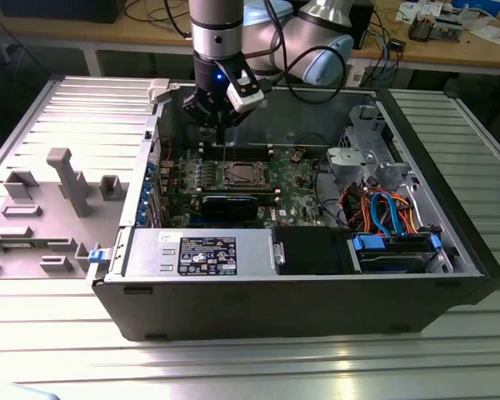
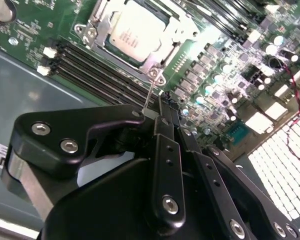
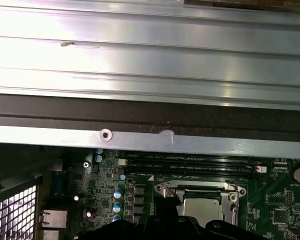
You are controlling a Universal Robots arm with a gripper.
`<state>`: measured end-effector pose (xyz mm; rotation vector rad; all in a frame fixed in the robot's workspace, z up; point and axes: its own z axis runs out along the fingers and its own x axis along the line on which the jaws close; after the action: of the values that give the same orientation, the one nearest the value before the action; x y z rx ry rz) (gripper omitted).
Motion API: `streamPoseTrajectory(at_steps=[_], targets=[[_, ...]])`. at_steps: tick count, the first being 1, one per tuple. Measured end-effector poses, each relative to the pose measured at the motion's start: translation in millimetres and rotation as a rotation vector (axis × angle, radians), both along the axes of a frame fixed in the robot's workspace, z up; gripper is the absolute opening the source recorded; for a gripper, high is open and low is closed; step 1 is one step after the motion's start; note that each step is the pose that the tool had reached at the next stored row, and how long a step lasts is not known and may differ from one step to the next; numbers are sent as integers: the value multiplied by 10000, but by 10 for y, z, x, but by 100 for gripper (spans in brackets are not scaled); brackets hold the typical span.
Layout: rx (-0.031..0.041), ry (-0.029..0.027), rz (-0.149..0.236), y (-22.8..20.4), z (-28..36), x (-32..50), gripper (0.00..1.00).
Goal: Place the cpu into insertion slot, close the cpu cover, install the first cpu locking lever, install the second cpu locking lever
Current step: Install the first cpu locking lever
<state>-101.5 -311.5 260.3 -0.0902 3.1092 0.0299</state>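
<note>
The open computer case (image 1: 275,304) lies on the ribbed metal tabletop (image 1: 250,367), its dark side wall towards the near edge. Just inside that wall sits the silver power supply (image 1: 200,250). A black box (image 1: 312,250) is beside it, and a tangle of blue and orange cables (image 1: 383,212) lies towards the exterior view's right. A grey fixture tray (image 1: 58,208) rests on the tabletop at the exterior view's left, just beside the case.

Farther in lies the green circuit board (image 1: 296,187), with a black card (image 1: 229,204) across it. Just beyond the card is the insertion slot (image 1: 227,173). The cpu (image 2: 135,32) sits flat in the slot, its silver-grey top facing up. The cpu cover (image 2: 151,61) is folded down around it, framing the chip in its square window.

A thin wire locking lever (image 2: 149,92) rises from beside the cover's edge, near the long black memory slots (image 2: 95,70). It stands nearly upright and runs straight to the gripper (image 2: 150,114). The gripper hangs above the far side of the slot. Its black fingers (image 2: 105,125) are drawn close together, and the lever's upper end appears beside their tips. Above, the arm (image 1: 217,33) comes down from over the far edge of the tabletop.
</note>
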Motion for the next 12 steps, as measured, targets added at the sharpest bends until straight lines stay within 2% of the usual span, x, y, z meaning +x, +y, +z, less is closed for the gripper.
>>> streamPoseTrajectory(at_steps=[6, 12], targets=[[-1, 0, 0, 3, -57, 176, 11], [-4, 0, -1, 3, -60, 192, 11]])
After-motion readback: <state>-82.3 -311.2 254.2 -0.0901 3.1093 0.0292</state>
